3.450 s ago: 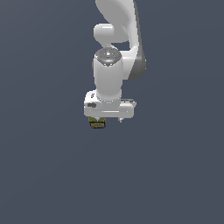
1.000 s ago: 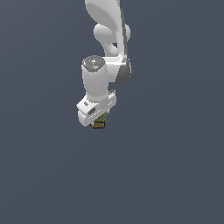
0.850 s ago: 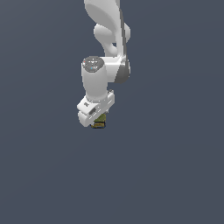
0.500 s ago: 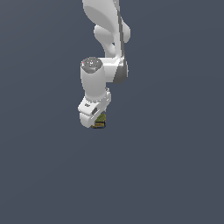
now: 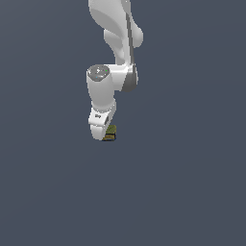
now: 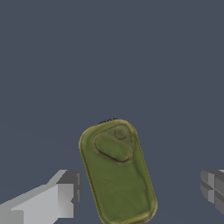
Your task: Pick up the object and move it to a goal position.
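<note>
The object [image 6: 117,173] is a small olive-yellow rounded block with a raised oval on top. It lies between my gripper's [image 6: 139,191] two fingers, with a clear gap on each side. One finger [image 6: 65,192] stands nearer to it than the other finger [image 6: 213,188], and neither touches it. The gripper is open. In the exterior view the object [image 5: 110,133] peeks out, olive with a dark band, beside the lower end of the white gripper [image 5: 106,136], which hides most of it.
The white arm [image 5: 115,53] comes down from the top of the exterior view. Around it there is only a uniform dark grey surface [image 5: 182,182], with no other objects or edges in sight.
The wrist has turned about its vertical axis and shifted slightly toward the exterior view's left. The object has stayed in the same spot.
</note>
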You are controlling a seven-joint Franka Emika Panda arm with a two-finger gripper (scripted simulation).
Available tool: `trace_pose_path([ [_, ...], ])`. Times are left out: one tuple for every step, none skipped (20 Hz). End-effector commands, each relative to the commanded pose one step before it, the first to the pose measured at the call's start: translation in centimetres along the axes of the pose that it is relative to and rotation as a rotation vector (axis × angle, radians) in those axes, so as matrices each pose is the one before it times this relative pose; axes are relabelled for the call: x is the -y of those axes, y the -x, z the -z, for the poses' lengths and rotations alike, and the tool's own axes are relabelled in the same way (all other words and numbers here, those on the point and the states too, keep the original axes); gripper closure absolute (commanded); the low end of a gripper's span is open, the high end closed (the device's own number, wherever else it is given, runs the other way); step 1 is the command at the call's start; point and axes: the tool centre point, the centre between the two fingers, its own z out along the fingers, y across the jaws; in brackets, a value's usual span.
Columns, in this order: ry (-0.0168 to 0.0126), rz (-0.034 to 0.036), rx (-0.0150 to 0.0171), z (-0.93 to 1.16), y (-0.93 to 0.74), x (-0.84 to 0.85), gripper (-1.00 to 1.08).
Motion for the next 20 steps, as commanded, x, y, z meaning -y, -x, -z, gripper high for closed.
trace_pose_path([
  [-0.00117, 0.06394, -0.00068, -0.26, 0.277, 0.293, -0.92],
  [-0.00046, 0.02354, -0.00029, -0.096, 0.096, 0.116, -0.92],
  [-0.00042, 0.0223, -0.00029, -0.091, 0.086, 0.113, -0.92],
  [-0.00039, 0.02103, -0.00029, -0.085, 0.078, 0.108, -0.92],
  [-0.00035, 0.01976, -0.00029, -0.08, 0.071, 0.104, -0.92],
  [-0.00032, 0.01847, -0.00028, -0.074, 0.064, 0.098, -0.92],
  [-0.00029, 0.01722, -0.00027, -0.069, 0.057, 0.093, -0.92],
  [-0.00026, 0.01594, -0.00026, -0.063, 0.051, 0.087, -0.92],
  [-0.00024, 0.01468, -0.00025, -0.058, 0.045, 0.081, -0.92],
  [-0.00021, 0.01339, -0.00023, -0.053, 0.04, 0.075, -0.92],
  [-0.00019, 0.01214, -0.00021, -0.048, 0.034, 0.068, -0.92],
  [-0.00016, 0.01085, -0.0002, -0.043, 0.03, 0.061, -0.92],
  [-0.00014, 0.00957, -0.00018, -0.037, 0.026, 0.055, -0.92],
  [-0.00012, 0.00828, -0.00015, -0.032, 0.023, 0.048, -0.92],
  [-0.0001, 0.00704, -0.00013, -0.027, 0.017, 0.04, -0.92],
  [-0.00008, 0.00573, -0.00011, -0.022, 0.015, 0.033, -0.92],
  [-0.00006, 0.00447, -0.00009, -0.017, 0.011, 0.026, -0.92],
  [-0.00004, 0.00316, -0.00006, -0.012, 0.009, 0.019, -0.92],
  [-0.00003, 0.00195, -0.00004, -0.007, 0.003, 0.011, -0.92],
  [-0.00001, 0.00069, -0.00001, -0.003, -0.001, 0.003, -0.92],
])
